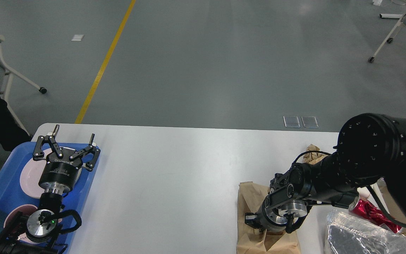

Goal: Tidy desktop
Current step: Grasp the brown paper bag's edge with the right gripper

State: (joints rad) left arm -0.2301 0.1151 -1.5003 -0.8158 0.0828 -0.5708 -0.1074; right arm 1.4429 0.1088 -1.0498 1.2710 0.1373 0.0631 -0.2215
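Left end effector (69,145) spread above blue tray (2,176); right end effector (259,225) on brown paper bag (250,197), desktop (171,176).

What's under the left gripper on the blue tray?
A pink plate lies on the blue tray beneath the open left gripper; the gripper's body covers its right part.

Left end effector (69,143) spread wide, pointing away; right end effector (259,227) angled down, fingers indistinct.
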